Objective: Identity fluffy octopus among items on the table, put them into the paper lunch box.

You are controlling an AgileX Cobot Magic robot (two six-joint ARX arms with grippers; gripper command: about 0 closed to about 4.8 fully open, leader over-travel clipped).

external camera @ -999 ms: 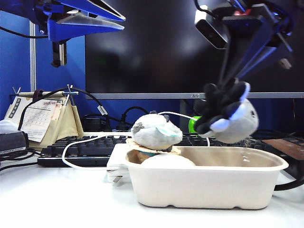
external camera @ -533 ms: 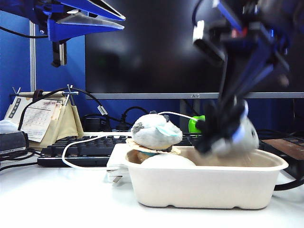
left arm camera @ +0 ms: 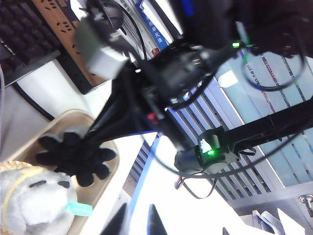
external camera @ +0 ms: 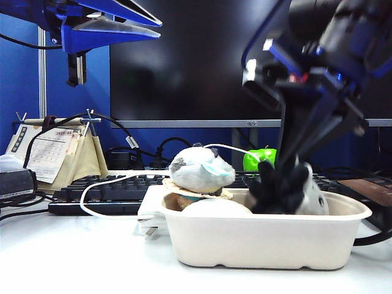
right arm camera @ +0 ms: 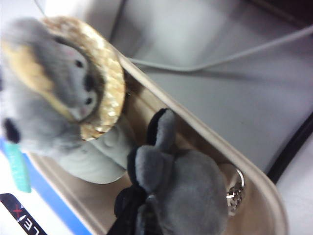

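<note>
Over the right half of the paper lunch box, seen from the exterior camera: right tool reaching down into the box, clamped on the fluffy octopus, black tentacles bunched at the jaw tips and grey head partly in the box, its top still above the rim. Doing this step well, probably: easing the plush lower until it is resting on the box floor, then parting the jaws straight and lifting clear without dragging tentacles back over the rim; keeping away from the pale plush with the teal patch perched at the box's left end. Left tool hanging high at the upper left, well apart from the box on the white desk, blades lying close together, holding nothing. Showing a faint logo on the monitor bezel, too small for reading; likewise the print on the desk calendar.

From the left wrist camera: looking across at the right arm, octopus gripped over the tray's corner; left tool itself mostly outside the picture. Blue-and-white card with red print behind, not legible.

From the right wrist camera: octopus lying against the box wall, a metal ring showing beside it. Red and white letters on a dark label at the corner, cut off and blurred.
</note>
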